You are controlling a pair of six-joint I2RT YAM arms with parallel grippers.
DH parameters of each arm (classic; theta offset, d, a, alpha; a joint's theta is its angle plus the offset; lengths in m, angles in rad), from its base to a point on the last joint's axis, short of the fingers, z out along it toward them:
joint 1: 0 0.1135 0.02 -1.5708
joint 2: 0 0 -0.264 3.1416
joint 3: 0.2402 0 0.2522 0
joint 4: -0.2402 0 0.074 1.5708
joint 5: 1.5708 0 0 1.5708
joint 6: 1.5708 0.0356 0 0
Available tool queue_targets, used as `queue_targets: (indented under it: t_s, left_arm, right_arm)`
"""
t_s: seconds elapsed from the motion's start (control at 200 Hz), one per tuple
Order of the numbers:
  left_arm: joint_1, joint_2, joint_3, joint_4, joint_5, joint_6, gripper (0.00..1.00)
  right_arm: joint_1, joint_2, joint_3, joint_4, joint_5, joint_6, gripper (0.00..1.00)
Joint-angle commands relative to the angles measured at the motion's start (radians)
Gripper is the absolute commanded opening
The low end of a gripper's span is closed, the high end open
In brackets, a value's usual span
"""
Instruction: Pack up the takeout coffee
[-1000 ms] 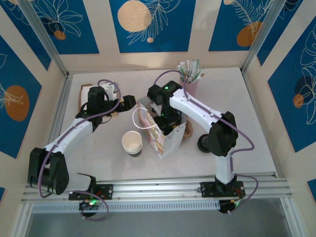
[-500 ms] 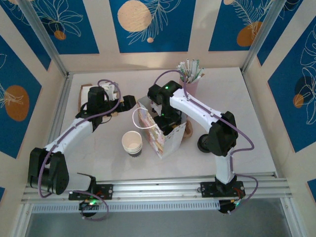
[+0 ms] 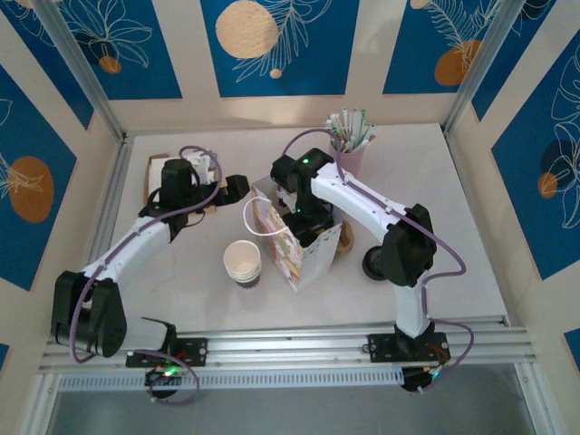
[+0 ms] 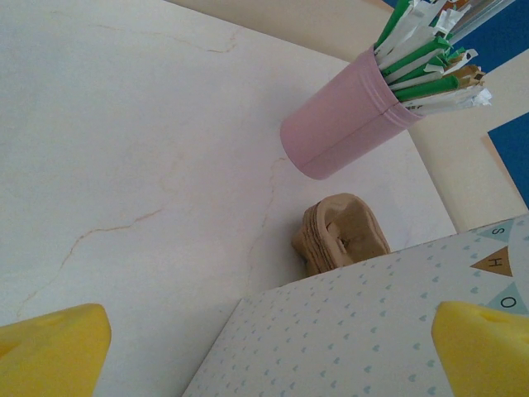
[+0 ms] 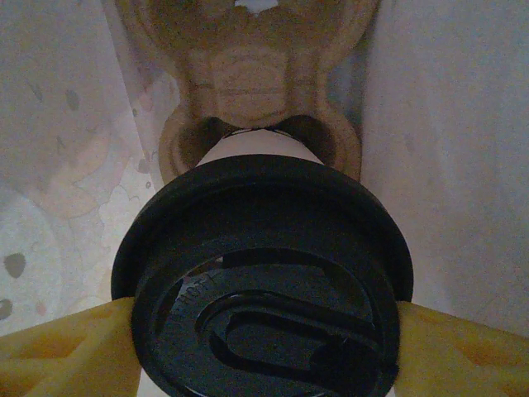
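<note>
You see the takeout coffee (image 5: 263, 273) with a black lid over a whitish cup. The cardboard tray (image 5: 252, 74) behind it is tan-brown. The bag (image 4: 347, 339) is pale, dotted with tiny blue-grey hearts. The tumbler (image 4: 343, 124) is pink and holds green-and-white packets (image 4: 426, 62). Your desk (image 4: 124, 165) is white marble with faint tan veins.

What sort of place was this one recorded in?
Probably a staged café takeout counter in a robot cell: a stack of paper cups, a pink holder of wrapped straws, and a lidded takeout coffee inside a patterned paper bag.
</note>
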Motion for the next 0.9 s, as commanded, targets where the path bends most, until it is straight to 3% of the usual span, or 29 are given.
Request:
queue_targets:
  t_s: [0.0,0.895]
  left_arm:
    - [0.007,0.004,0.008,0.024,0.004,0.012,1.00]
    - [0.006,-0.002,0.007,0.026,0.003,0.009,1.00]
  right_arm:
    - [0.002,0.047,-0.023,-0.009,-0.011,-0.008,0.73]
    - [0.007,0.036,-0.015,-0.017,0.003,-0.005,0.80]
